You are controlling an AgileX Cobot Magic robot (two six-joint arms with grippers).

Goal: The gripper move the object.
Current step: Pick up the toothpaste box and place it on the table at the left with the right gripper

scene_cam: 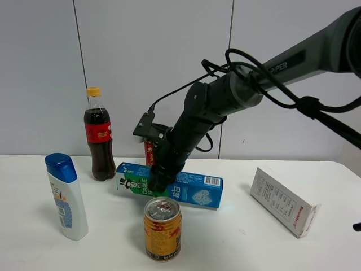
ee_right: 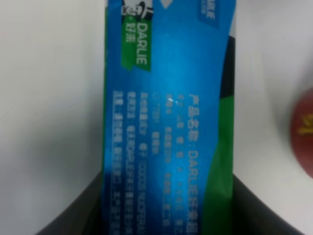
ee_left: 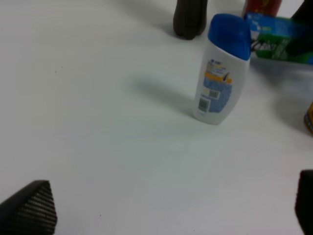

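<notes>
The blue and green DARLIE toothpaste box [scene_cam: 194, 190] is held lengthwise just above the middle of the white table [scene_cam: 237, 237]. My right gripper [scene_cam: 159, 182] reaches across from the right and holds the box near its left half. In the right wrist view the box [ee_right: 166, 122] fills the space between the two dark jaws, which press against its long sides. My left gripper [ee_left: 166, 215] is open and empty over bare table. Only its black fingertips [ee_left: 29, 210] show, and the box [ee_left: 281, 41] is far from it.
A cola bottle [scene_cam: 98, 135] stands behind the box's left end. A white shampoo bottle with a blue cap [scene_cam: 66, 197] stands at the left. A gold can [scene_cam: 162, 228] stands just in front of the box. A red can [scene_cam: 149, 151] stands behind. A white box with red print [scene_cam: 285, 200] lies at the right.
</notes>
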